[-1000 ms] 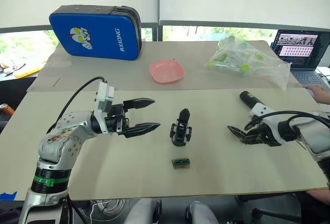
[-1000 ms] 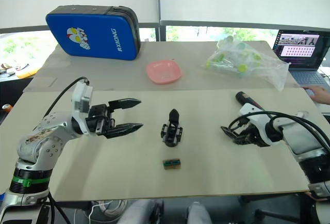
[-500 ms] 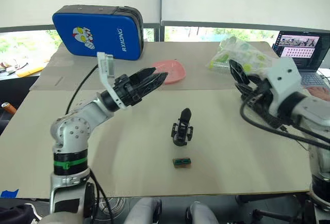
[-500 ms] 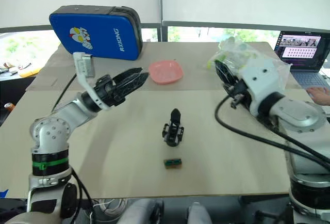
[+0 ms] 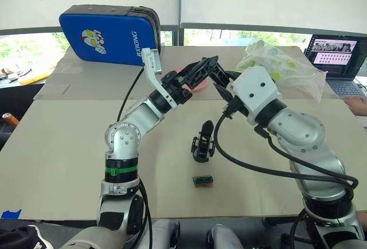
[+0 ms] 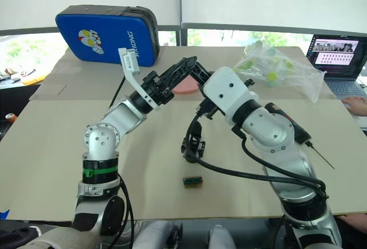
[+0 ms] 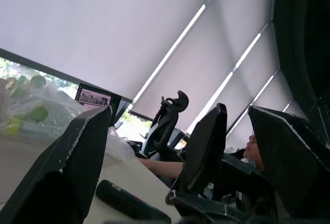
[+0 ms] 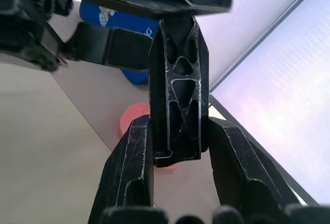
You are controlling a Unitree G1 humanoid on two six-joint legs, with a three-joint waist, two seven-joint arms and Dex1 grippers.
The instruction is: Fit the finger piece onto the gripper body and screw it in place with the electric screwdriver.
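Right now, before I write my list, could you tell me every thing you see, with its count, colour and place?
table: one, beige, under everything
case: one, blue, far left
dish: one, pink, behind the grippers
plastic bag: one, clear with green contents, far right
laptop: one, right edge
gripper body: one, black, centre
block: one, green-brown, near the gripper body
electric screwdriver: one, black, lying right
finger piece: one, black, in right gripper
person's hand: one, by the laptop
left gripper: open
right gripper: shut on finger piece

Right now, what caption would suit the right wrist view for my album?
Right pincer clamps the finger piece between its two fingers, pink dish and blue case behind.
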